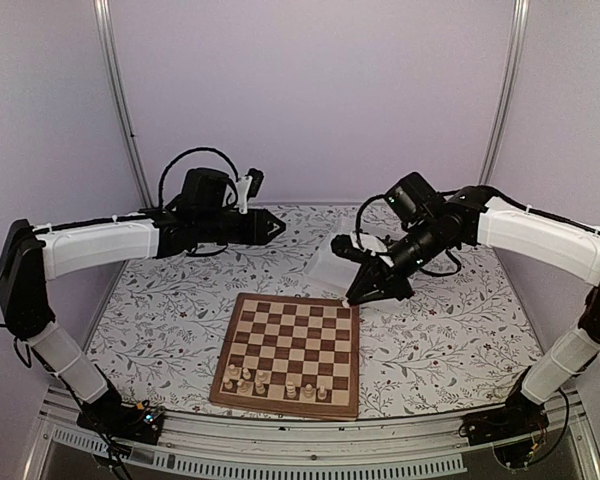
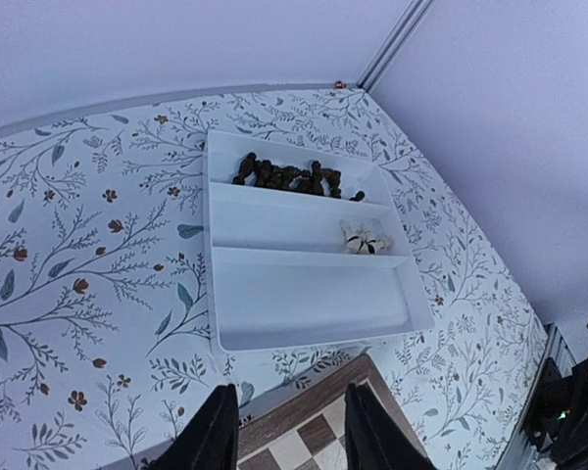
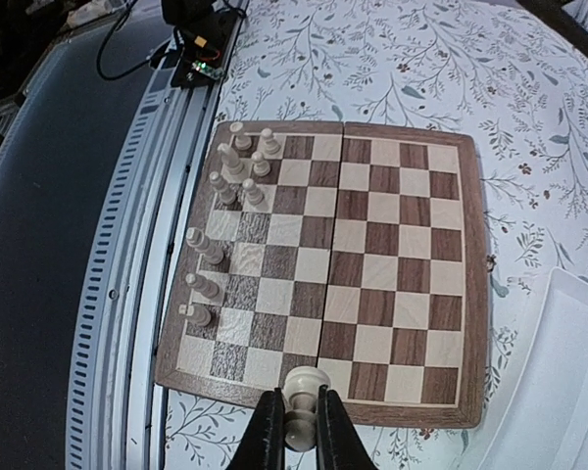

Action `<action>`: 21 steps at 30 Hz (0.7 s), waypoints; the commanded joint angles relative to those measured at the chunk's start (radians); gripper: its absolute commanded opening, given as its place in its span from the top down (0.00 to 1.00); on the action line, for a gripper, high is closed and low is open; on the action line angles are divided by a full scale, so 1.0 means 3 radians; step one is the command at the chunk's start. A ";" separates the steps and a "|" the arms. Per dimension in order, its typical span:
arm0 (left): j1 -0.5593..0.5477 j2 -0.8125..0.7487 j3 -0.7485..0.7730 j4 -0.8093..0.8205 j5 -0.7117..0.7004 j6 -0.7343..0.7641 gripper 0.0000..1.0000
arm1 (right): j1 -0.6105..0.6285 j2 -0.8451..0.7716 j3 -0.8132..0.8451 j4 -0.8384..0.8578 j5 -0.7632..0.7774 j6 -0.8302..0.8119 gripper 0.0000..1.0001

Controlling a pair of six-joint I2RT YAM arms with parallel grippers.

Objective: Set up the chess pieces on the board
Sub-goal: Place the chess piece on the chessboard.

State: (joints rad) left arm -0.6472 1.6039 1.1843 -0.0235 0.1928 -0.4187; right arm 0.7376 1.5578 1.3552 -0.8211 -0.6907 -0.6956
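Note:
The board (image 1: 298,332) lies near the table's front edge, and several pale cream chess pieces (image 1: 276,384) stand along its two nearest rows. My right gripper (image 1: 356,297) hangs over the board's far right corner. In the right wrist view it (image 3: 299,431) is shut on a cream chess piece (image 3: 304,384) above the board's border (image 3: 412,411). My left gripper (image 2: 292,436) is open and empty, above the board's far corner (image 2: 314,409). It faces the white tray (image 2: 304,294), which holds dark pieces (image 2: 289,177) and a few cream pieces (image 2: 365,238).
The white tray (image 1: 326,270) sits just behind the board on the floral cloth. Purple walls close in the back and sides. A metal rail and cables (image 3: 191,59) run along the near table edge.

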 commanded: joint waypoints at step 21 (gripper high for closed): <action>0.0177 -0.0174 -0.0578 0.0174 0.0084 -0.0308 0.60 | 0.1198 0.0600 -0.0239 -0.0213 0.1108 -0.0242 0.92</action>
State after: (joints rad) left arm -0.6147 1.5894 1.0340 0.0013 0.2062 -0.5022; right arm 1.0615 1.7046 1.2926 -0.8711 -0.3920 -0.7563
